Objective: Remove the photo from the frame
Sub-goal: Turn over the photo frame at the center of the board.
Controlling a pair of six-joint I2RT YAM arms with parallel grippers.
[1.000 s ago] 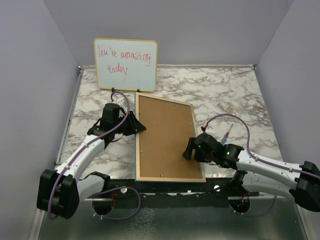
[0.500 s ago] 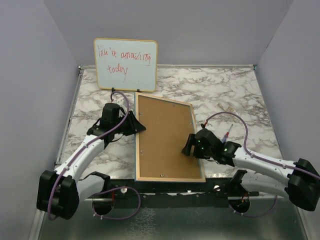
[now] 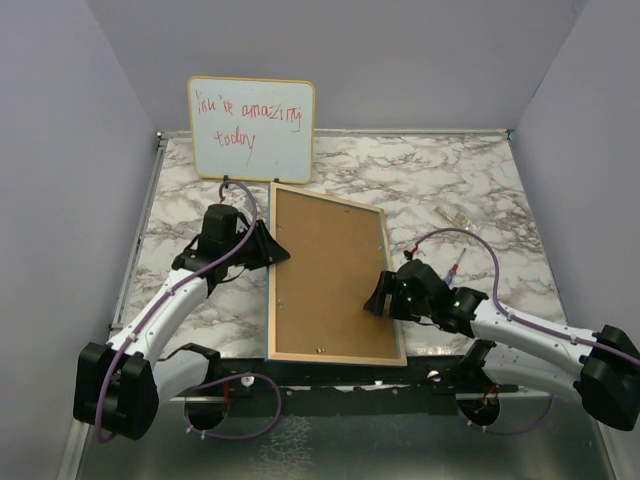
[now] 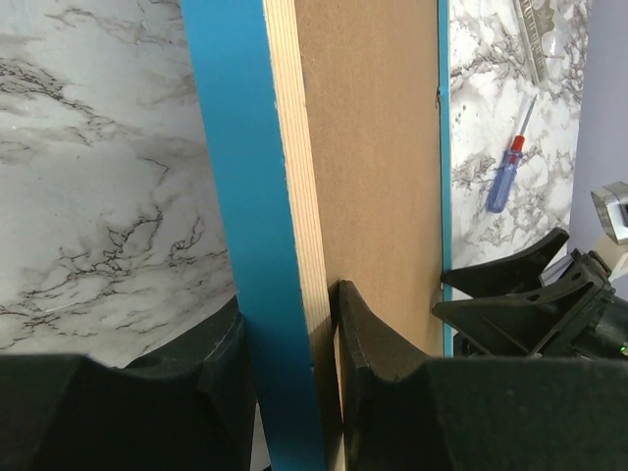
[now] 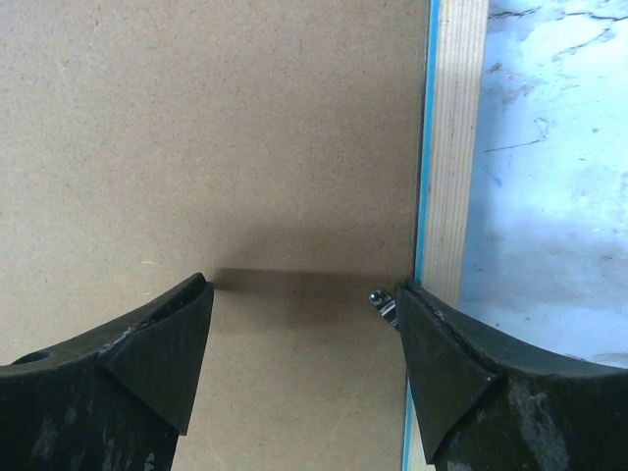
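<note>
The frame [image 3: 330, 275] is tilted back up, its left side held off the marble table, its brown board showing, so the photo is hidden. My left gripper [image 3: 272, 250] is shut on the frame's left rim. The left wrist view shows its fingers [image 4: 378, 343] on either side of the blue and pale wood edge [image 4: 235, 196]. My right gripper [image 3: 378, 298] stands open just over the board by the right rim. In the right wrist view its fingertips [image 5: 432, 324] span bare board [image 5: 216, 128], and the right one touches a small metal clip [image 5: 383, 302] beside the wood rim [image 5: 456, 147].
A whiteboard [image 3: 252, 128] with red handwriting leans on the back wall. A red and blue screwdriver [image 3: 455, 272] lies right of the frame, close behind my right arm. A small clear object [image 3: 455, 215] lies farther back on the right.
My right gripper has barely moved over the board. The frame's near left corner has shifted slightly left. The left gripper keeps its hold.
</note>
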